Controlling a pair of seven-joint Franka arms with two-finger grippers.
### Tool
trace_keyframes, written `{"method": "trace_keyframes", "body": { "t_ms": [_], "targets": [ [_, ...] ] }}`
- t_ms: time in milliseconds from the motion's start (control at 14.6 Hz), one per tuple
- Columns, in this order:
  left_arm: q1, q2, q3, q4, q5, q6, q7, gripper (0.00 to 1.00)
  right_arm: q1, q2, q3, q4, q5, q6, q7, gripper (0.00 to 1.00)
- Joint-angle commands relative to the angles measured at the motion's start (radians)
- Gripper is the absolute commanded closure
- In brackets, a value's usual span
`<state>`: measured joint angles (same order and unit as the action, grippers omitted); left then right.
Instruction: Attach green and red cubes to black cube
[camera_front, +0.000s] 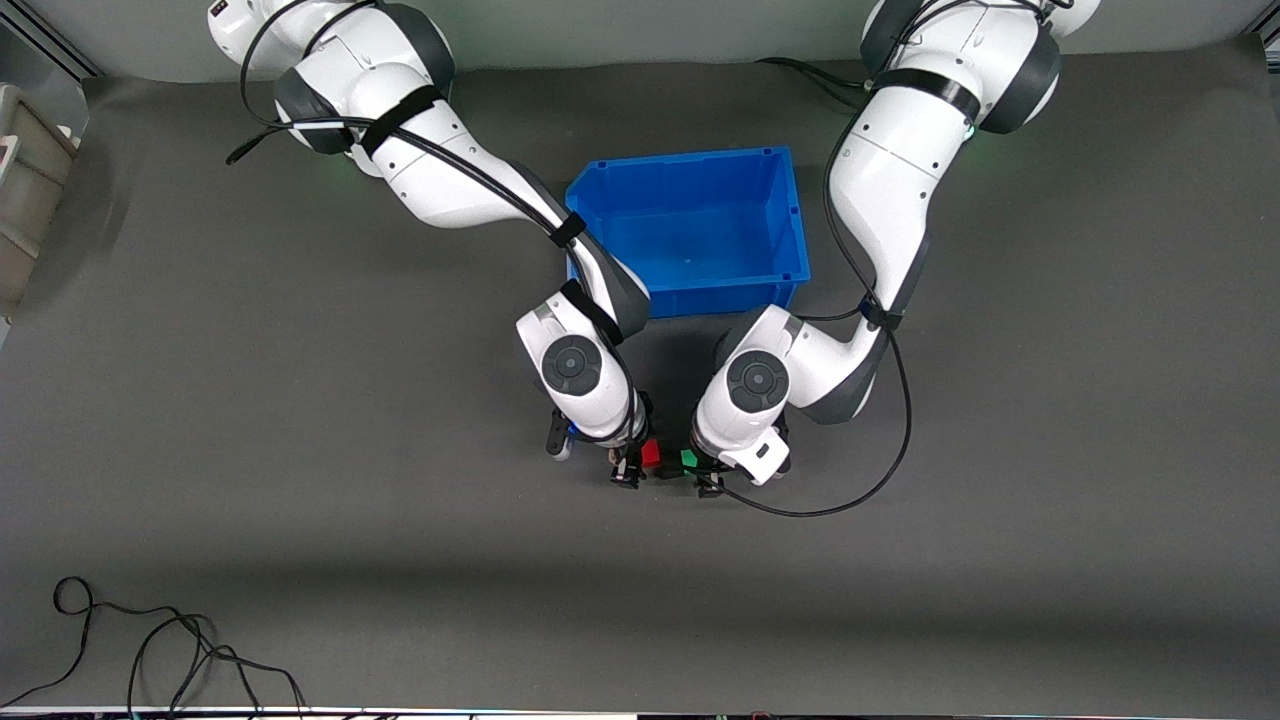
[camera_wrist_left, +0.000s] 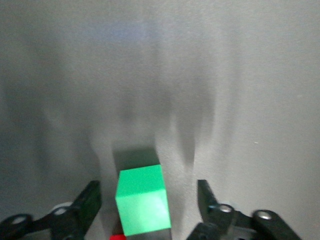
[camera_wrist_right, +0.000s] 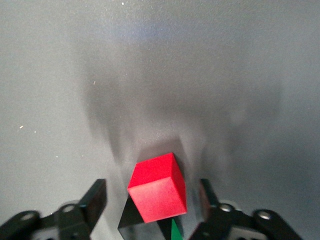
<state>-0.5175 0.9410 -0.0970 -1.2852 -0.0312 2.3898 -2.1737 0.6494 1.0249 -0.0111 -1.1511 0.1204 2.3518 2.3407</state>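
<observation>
Front view: both arms reach in to the middle of the mat, nearer the camera than the blue bin (camera_front: 700, 232). The right gripper (camera_front: 628, 472) and the left gripper (camera_front: 708, 478) hang low, close together. Between them show the red cube (camera_front: 651, 455) and the green cube (camera_front: 689, 459), with a dark patch between the two that I take for the black cube (camera_front: 669, 468) (it hardly stands out from the shadow).

Left wrist view: the left gripper (camera_wrist_left: 149, 210) has its fingers (camera_wrist_left: 89, 200) spread wide, the green cube (camera_wrist_left: 142, 200) between them and touched by neither. A sliver of red shows at the cube's foot.

Right wrist view: the right gripper (camera_wrist_right: 152, 202) is likewise spread, clear of the red cube (camera_wrist_right: 159, 187). The black cube (camera_wrist_right: 135, 220) lies just beside it, with a strip of green alongside.

Count: one cube of each colour, one bin, two grippers.

The cubes look light, stiff and smooth-faced; they should slide easily on the mat. Best pinched across two flat parallel sides, squarely, or they may twist out.
</observation>
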Motion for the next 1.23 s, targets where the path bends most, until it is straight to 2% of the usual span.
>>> {"method": "trace_keyframes", "body": {
  "t_ms": [0,274,479,753,958,1026,1163],
  "targets": [
    [0.025,-0.039,0.008,0.000,0.022,-0.023,0.011,0.00,0.007,0.026,-0.003,0.042,-0.022,-0.005,0.031,0.12],
    [0.100,-0.099,0.014,-0.009,0.056,-0.211,0.280,0.00,0.000,0.009,-0.004,0.065,-0.022,-0.009,0.025,0.11],
    [0.190,-0.168,0.016,-0.040,0.056,-0.333,0.507,0.00,-0.026,-0.057,-0.004,0.068,-0.021,-0.064,-0.035,0.10],
    [0.336,-0.394,0.007,-0.265,0.040,-0.354,0.991,0.00,-0.077,-0.202,-0.007,0.074,-0.016,-0.369,-0.336,0.09],
    [0.381,-0.516,0.014,-0.393,0.053,-0.342,1.220,0.00,-0.128,-0.342,-0.007,0.062,-0.016,-0.572,-0.628,0.09],
    [0.387,-0.549,0.014,-0.431,0.054,-0.339,1.299,0.00,-0.145,-0.397,-0.009,0.051,-0.019,-0.648,-0.744,0.02],
    [0.398,-0.658,0.017,-0.538,0.073,-0.298,1.443,0.00,-0.203,-0.485,-0.010,0.044,-0.021,-0.820,-0.987,0.00]
  ]
}}
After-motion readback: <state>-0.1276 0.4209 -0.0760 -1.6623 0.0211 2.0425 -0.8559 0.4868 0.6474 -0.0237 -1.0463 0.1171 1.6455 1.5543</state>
